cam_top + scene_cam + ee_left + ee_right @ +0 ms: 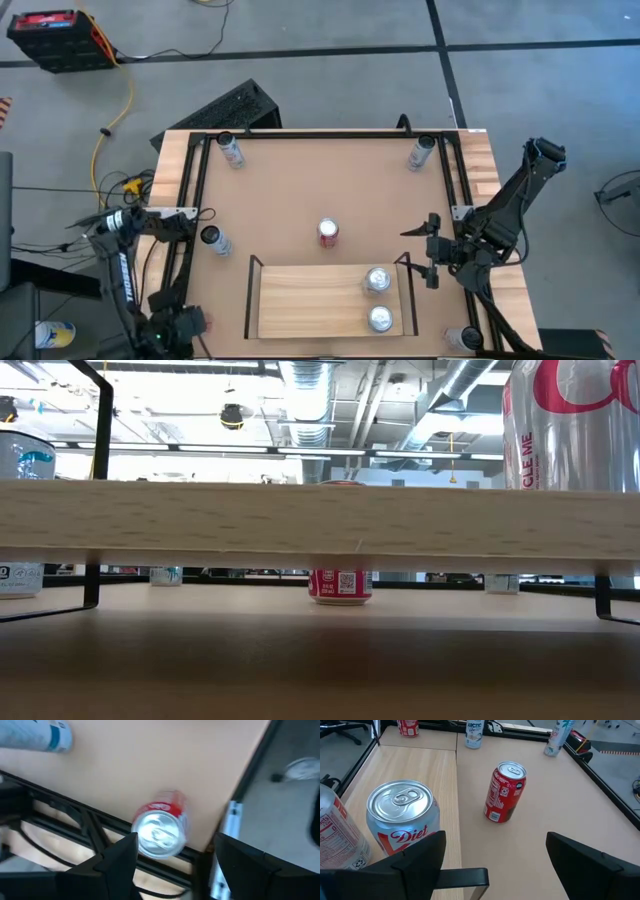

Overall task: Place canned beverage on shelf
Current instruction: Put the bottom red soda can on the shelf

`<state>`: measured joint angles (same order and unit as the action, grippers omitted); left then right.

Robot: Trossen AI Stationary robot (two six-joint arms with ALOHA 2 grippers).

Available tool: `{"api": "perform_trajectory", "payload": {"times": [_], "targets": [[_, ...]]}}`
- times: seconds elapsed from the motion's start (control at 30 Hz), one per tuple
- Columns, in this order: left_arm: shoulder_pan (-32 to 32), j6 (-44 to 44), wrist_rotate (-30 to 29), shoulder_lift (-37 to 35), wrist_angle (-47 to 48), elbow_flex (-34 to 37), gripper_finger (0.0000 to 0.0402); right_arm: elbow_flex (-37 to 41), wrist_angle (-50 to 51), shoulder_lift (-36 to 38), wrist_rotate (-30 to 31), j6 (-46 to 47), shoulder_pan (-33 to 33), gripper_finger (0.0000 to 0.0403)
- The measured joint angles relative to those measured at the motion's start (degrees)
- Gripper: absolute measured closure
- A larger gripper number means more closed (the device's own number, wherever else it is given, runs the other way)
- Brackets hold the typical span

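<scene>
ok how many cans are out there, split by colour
red cans: 2
silver diet cans on the pale wood shelf: 2
pale white or bluish cans: 3
front right corner can, colour unclear: 1
total: 8

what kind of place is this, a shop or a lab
Most likely a robotics lab or workshop, not a shop: exposed ceiling ducts, a bare concrete floor with a yellow cable, and a small test shelf holding two cans.
</scene>
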<state>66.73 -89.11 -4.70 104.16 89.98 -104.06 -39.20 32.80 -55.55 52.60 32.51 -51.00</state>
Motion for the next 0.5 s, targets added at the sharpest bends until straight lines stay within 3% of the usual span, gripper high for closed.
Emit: {"api": "perform_trajectory", "payload": {"times": [0.2, 0.5], "targets": [[-0.94, 5.89, -0.19, 0.02, 0.04, 3.08, 0.0155, 0.04, -0.17, -0.02, -0.07, 0.0, 0.0, 0.0033], [-0.42, 1.83, -0.55, 0.03, -2.26, 3.34, 0.0155, 0.07, -0.2, -0.04, -0.15, -0.02, 0.0, 0.0033]]}}
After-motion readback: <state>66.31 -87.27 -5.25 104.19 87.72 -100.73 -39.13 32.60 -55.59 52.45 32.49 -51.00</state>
